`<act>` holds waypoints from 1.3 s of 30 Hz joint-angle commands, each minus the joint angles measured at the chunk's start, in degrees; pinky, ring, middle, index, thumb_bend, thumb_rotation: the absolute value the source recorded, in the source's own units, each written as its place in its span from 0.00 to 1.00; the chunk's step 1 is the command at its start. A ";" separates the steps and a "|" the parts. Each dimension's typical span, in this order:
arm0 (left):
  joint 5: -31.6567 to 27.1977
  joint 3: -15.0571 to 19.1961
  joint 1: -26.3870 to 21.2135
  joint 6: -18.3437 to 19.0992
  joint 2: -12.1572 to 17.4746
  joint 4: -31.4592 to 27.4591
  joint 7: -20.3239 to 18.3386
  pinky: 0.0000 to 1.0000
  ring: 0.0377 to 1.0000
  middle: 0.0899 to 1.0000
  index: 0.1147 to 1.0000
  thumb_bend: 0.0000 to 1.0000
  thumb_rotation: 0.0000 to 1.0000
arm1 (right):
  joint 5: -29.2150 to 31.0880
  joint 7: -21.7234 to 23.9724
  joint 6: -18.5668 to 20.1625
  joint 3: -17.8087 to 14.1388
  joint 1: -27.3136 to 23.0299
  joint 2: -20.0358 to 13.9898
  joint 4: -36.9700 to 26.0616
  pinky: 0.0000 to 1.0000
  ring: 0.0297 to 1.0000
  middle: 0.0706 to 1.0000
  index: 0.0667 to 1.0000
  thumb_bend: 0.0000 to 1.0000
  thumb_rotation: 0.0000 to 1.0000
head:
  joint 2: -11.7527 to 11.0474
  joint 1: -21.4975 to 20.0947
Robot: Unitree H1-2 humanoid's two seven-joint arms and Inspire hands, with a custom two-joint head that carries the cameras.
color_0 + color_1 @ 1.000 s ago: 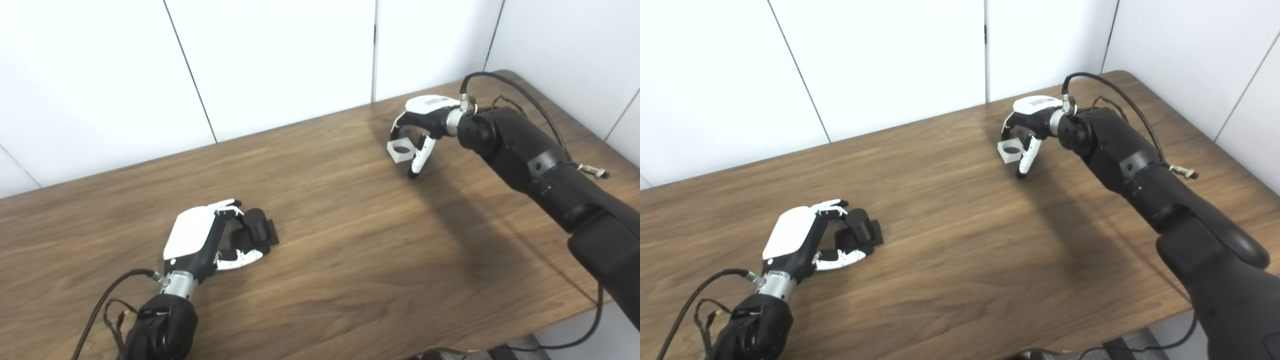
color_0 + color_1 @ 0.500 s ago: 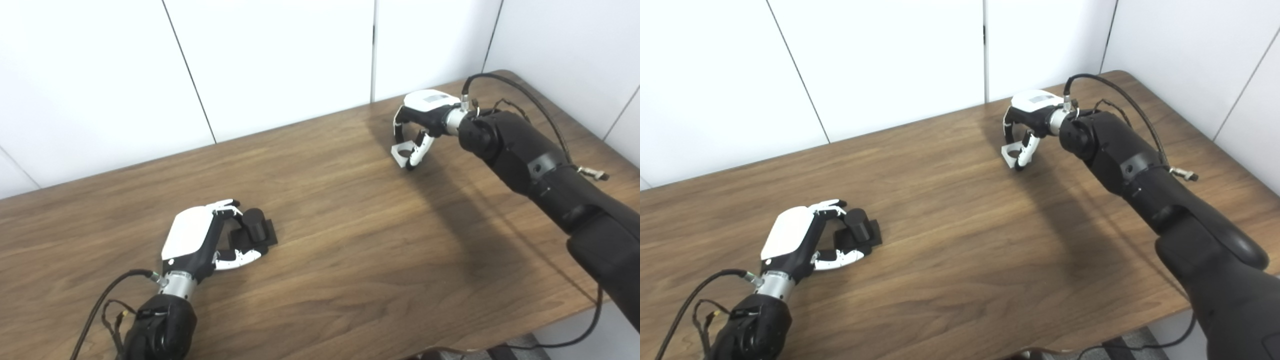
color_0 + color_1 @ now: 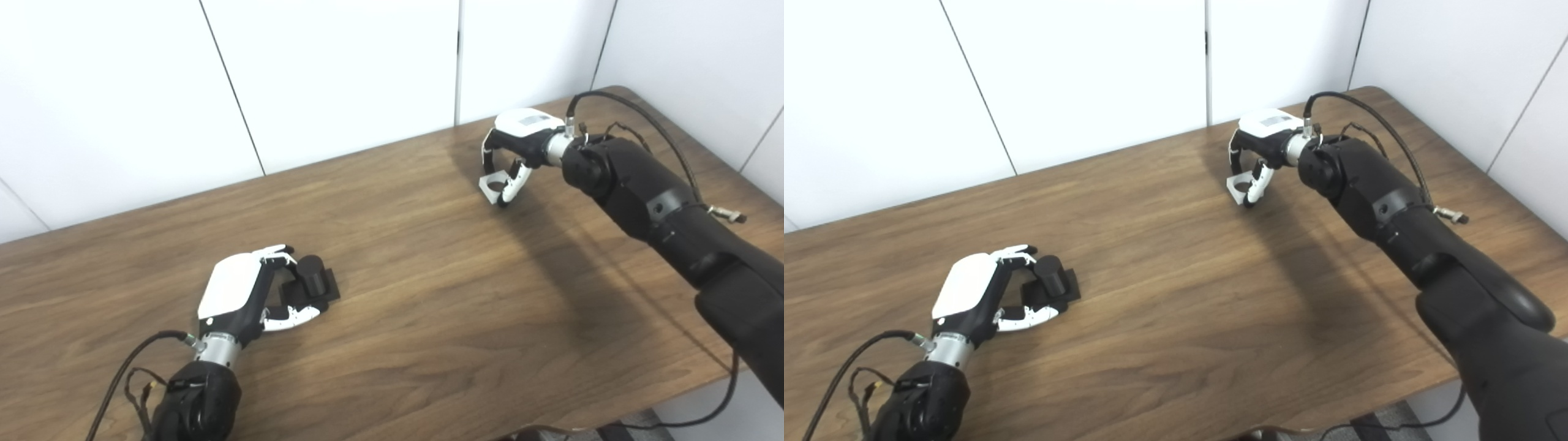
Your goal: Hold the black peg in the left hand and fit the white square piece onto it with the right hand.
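The left hand (image 3: 245, 294) is curled around the black peg (image 3: 311, 277), which stands on the tabletop (image 3: 398, 318) at seven o'clock. The right hand (image 3: 511, 150), at two o'clock with fingers hooked downward, grasps the white square piece (image 3: 493, 183) near the surface. Both grasps look done; carrying across and fitting remain.

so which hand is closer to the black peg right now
Left. The left hand has its fingers curled around the black peg at the near left of the table; the right hand is far across, gripping the white square piece.
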 commanded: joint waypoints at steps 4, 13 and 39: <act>2.68 -0.40 2.25 6.14 1.81 1.98 -3.79 0.81 0.85 0.82 0.47 0.88 0.27 | -0.03 -2.46 -2.16 -1.55 -0.35 -1.55 -2.70 0.83 0.80 0.75 0.45 0.52 0.13 | 0.15 2.63; 3.63 -2.03 1.43 7.50 0.27 2.39 -3.36 0.80 0.84 0.83 0.42 0.53 0.09 | 2.43 -1.96 -5.17 -4.31 0.14 -1.94 -7.29 0.83 0.81 0.74 0.45 0.52 0.13 | 1.68 9.43; 3.32 -3.41 0.20 8.79 -0.05 2.81 -3.19 0.79 0.84 0.82 0.42 0.52 0.08 | 6.38 6.41 -6.86 -6.76 -1.40 1.85 -26.46 0.80 0.82 0.75 0.44 0.52 0.14 | 1.98 11.58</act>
